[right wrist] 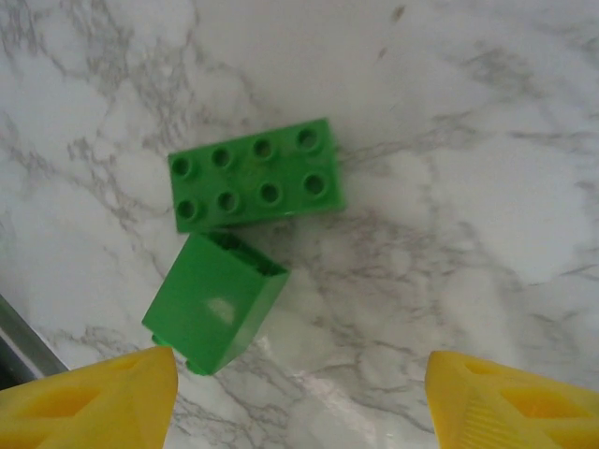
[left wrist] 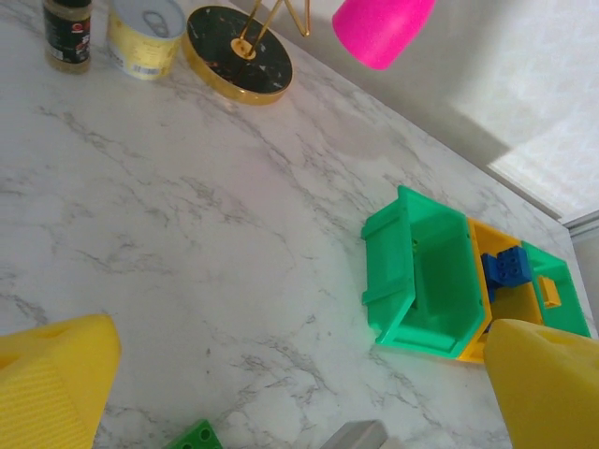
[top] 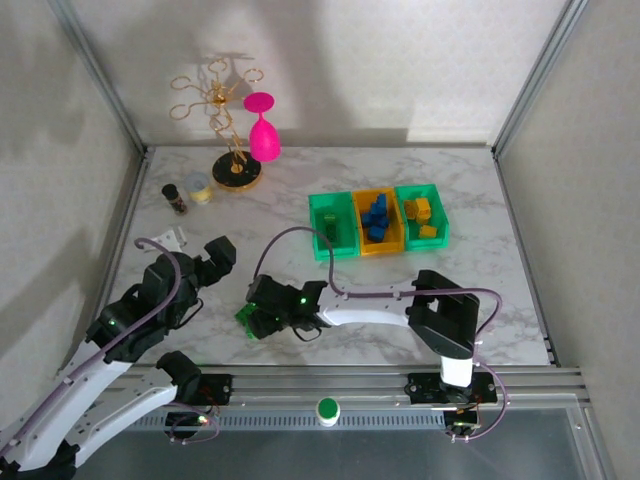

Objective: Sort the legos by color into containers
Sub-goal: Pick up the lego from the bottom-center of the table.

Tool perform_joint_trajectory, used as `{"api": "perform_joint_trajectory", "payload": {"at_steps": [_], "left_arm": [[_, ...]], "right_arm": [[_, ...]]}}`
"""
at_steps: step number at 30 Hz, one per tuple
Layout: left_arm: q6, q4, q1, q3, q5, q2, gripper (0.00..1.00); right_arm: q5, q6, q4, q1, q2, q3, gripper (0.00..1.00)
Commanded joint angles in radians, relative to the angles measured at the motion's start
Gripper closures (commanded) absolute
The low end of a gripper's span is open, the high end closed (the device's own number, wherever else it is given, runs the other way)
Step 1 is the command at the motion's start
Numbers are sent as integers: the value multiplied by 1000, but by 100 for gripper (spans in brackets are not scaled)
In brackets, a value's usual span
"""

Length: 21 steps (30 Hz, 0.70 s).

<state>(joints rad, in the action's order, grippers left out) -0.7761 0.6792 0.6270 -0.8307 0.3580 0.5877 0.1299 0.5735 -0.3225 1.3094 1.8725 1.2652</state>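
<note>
Two green legos lie on the marble under my right gripper [right wrist: 299, 412]: a flat eight-stud brick [right wrist: 253, 182] and a taller brick tipped on its side [right wrist: 213, 301], touching its lower edge. The right gripper is open, its yellow fingers [right wrist: 94, 398] wide apart, the tipped brick beside the left finger. From above, these green legos [top: 246, 318] show at the right gripper [top: 262, 312]. The three containers stand in a row: left green bin [top: 332, 225], yellow-orange bin [top: 378, 221] holding blue legos, right green bin [top: 421, 215] holding yellow-orange legos. My left gripper [left wrist: 299, 412] is open, holding nothing; a green lego [left wrist: 198, 437] shows at the bottom edge.
A gold stand on a black base [top: 236, 172] carries a pink cup [top: 263, 132] at the back left. A dark little jar [top: 175, 198] and a small tin can [top: 198, 187] stand beside it. Metal frame rails border the table.
</note>
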Motion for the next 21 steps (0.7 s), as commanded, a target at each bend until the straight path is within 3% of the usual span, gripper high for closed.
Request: {"api": "perform_joint_trajectory", "payload": {"at_steps": [1, 15, 21], "left_arm": [[-23, 56, -3, -24, 34, -23, 0], [-38, 69, -3, -27, 44, -53, 0], [-35, 51, -3, -15, 36, -47, 0]], "right_arm": [[12, 23, 31, 25, 39, 32, 28], [42, 11, 13, 48, 185, 155, 27], [63, 23, -24, 48, 196, 150, 34]]}}
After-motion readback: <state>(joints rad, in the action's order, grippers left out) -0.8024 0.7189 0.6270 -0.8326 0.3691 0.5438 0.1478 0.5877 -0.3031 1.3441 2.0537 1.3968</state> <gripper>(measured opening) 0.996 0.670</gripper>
